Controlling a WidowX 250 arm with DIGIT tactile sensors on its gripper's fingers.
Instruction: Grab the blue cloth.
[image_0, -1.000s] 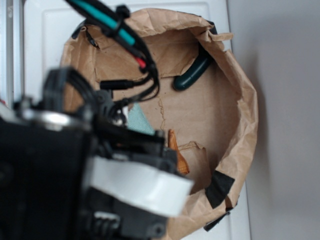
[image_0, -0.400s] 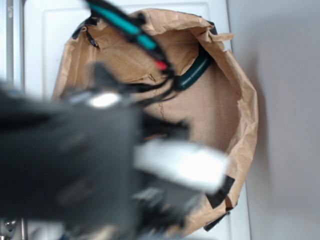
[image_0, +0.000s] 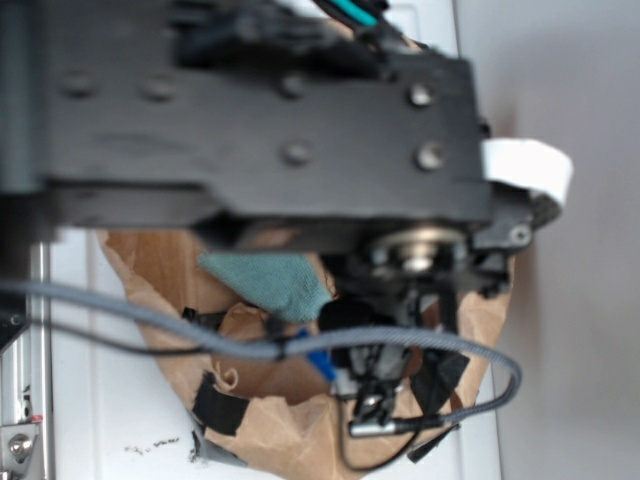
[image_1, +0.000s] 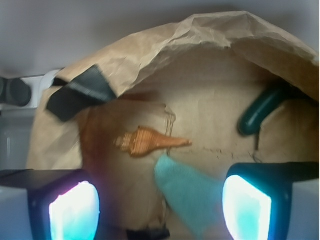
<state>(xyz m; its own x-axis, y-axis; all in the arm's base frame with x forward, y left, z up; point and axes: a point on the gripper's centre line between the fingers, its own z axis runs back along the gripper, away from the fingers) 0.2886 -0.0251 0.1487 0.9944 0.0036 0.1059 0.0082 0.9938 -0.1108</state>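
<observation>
Blue cloth, just below the seashell, looks soft and light; pinch its bunched middle; gripper jaws open

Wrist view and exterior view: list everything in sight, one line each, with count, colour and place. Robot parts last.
blue cloth: one, pale teal, on the bag floor between the fingers, nearer the right one in the wrist view.
seashell: one, orange-brown, just beyond the cloth.
curved object: one, dark green, glossy, against the far wall.
paper bag: one, brown, rolled rim, black tape patches.
arm: one, black, blurred, across the exterior view.
cable: one, grey, looping over the bag.
gripper: one, jaws apart, astride the cloth.
</observation>
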